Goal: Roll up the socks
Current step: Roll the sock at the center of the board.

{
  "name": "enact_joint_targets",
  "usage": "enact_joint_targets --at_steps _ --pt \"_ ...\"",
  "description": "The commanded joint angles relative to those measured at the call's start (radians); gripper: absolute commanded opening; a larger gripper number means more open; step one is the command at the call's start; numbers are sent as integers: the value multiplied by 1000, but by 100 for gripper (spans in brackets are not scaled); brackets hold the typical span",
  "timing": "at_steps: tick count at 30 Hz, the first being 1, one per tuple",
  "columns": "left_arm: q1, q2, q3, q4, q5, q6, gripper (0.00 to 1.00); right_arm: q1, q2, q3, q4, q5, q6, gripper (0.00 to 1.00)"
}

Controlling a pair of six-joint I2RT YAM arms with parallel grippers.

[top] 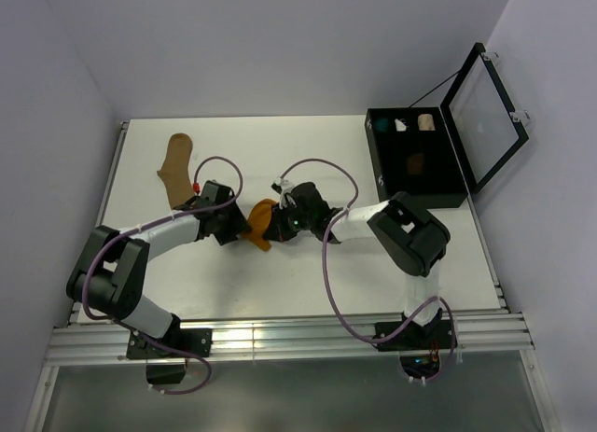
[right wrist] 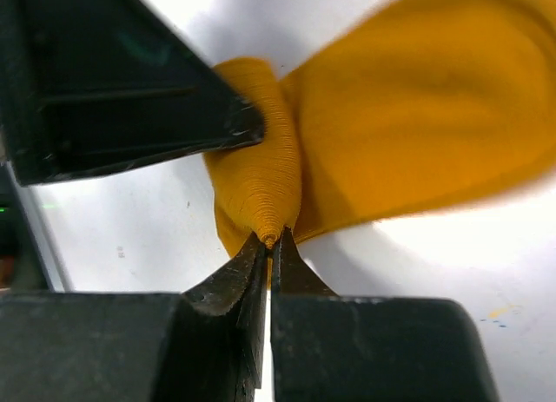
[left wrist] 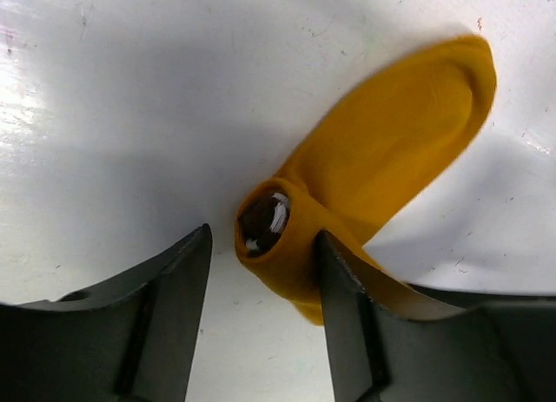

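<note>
A mustard-orange sock lies on the white table between both grippers. Its near end is rolled into a tube, and dark brown fabric with white streaks shows inside the tube's mouth. My left gripper is open around that rolled end, with the right finger against the roll and the left finger apart from it. My right gripper is shut on a pinched cone of the same sock. A plain tan sock lies flat at the far left.
An open black case stands at the back right, its clear lid tilted up. Small teal, white and cream bundles sit in its far compartments, and a brown item sits in a nearer one. Cables loop over both arms.
</note>
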Motion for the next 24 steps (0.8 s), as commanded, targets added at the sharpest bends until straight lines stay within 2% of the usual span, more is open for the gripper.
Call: enact_joint_targets --at_steps 1,4,7,9,13,14,16,17,24 --pt "0 -36 -34 -20 -23 23 57 -50 29 15 75 -138 85 0" --pt "0 -46 -36 -8 -29 17 59 -73 62 49 40 -183 110 0" --pt "0 -24 -22 -19 -29 20 55 -77 76 70 14 -209 124 0" --pt "0 3 -13 -17 -17 22 46 -77 63 63 14 -198 115 1" --pt "0 41 -7 -20 0 26 32 -73 -34 44 -49 -113 41 10" --pt "0 55 -5 -22 2 28 26 -71 -55 40 -57 -71 8 19" --pt "0 62 -4 -26 6 31 22 -56 -123 17 -80 -1 -36 28" --pt "0 70 -1 -32 8 35 17 -48 -147 6 -81 89 -86 35" --pt "0 107 39 -57 17 69 14 116 -272 -65 -55 500 -342 52"
